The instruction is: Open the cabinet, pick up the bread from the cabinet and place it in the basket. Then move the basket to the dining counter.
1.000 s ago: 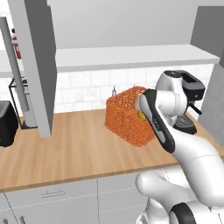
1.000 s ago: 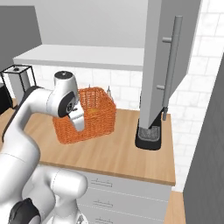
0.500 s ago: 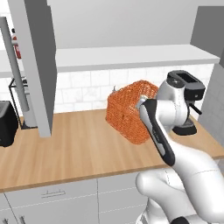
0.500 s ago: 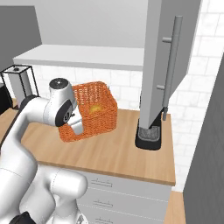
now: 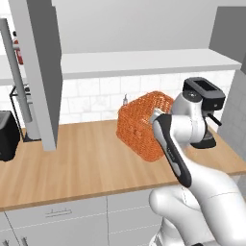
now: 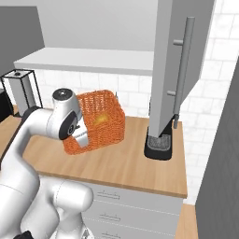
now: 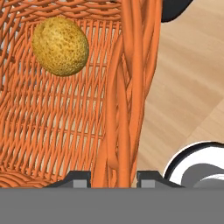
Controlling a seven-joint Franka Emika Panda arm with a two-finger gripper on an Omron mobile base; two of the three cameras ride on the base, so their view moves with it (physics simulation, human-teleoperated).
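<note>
With the jaws clenched on the rim of the orange woven basket (image 7: 127, 87), which tilts, carry it level so the round golden bun (image 7: 60, 46) stays inside.

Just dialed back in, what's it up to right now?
The arm has the basket by its rim: in the hand view the gripper is closed on the woven wall, one fingertip on each side. The bread is already lying inside. The basket looks tilted over the wood worktop by the tiled wall, so it appears to be lifted rather than resting flat. The cabinet door stands open. Moving the basket to the dining counter is not yet done.
</note>
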